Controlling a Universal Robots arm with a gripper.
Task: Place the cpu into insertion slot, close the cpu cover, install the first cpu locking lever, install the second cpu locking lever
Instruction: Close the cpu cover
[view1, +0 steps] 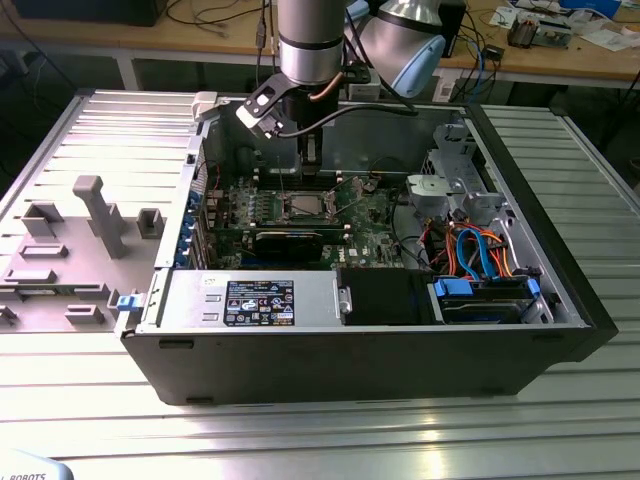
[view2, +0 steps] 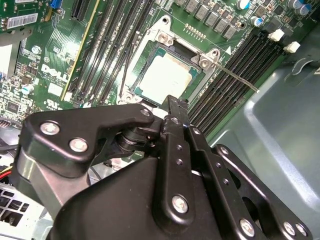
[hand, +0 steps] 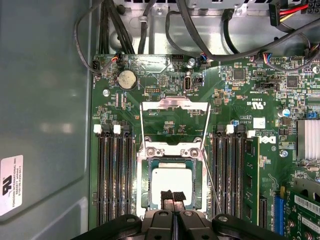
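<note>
The cpu (hand: 171, 181) lies flat in the insertion slot (hand: 145, 181), silvery top up; both wrist views show it, and the second wrist view has the cpu (view2: 167, 75) just beyond my black linkage. The cpu cover (hand: 174, 103), a thin metal frame, stands swung open on the far side of the socket. One thin wire locking lever (hand: 212, 180) slants free beside the socket, also seen as the lever (view2: 235, 77). My gripper (hand: 172, 198) hangs right over the chip's near edge, fingers shut together with nothing between them. In the exterior view the arm reaches down into the case above the socket (view1: 303, 207).
Rows of black memory slots (hand: 114, 175) flank the socket on both sides. Black cables (hand: 200, 40) cross the top of the green motherboard (hand: 240, 95). The case's grey wall (hand: 45, 100) stands close by. Drive bays with orange and blue cables (view1: 480, 255) fill the exterior view's right.
</note>
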